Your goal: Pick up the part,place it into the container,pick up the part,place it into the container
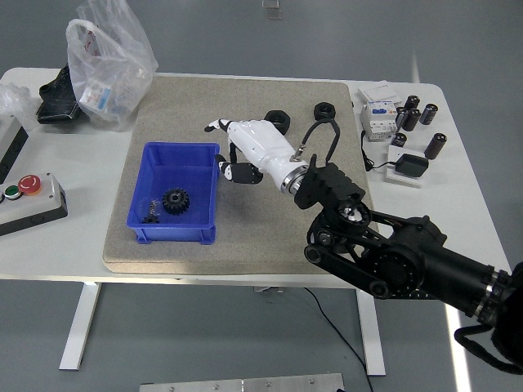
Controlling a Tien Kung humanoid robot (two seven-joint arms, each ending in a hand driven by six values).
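Observation:
A blue container point(174, 159) sits on the beige mat's left side. A black gear point(173, 200) and a small dark part point(150, 211) lie inside it. My right hand point(231, 149) is white, with fingers relaxed and empty, hovering over the mat just right of the container. Two black hex nuts lie at the mat's back: one point(280, 119) partly hidden behind my hand, one point(324, 111) further right. The left arm is out of view.
A clear plastic bag point(108, 61) and a black object point(57, 96) sit at the back left. A button box with a red button point(30, 199) is on the left. A white module point(380, 118), black cylinders point(435, 145) and a black adapter point(410, 166) are at the right.

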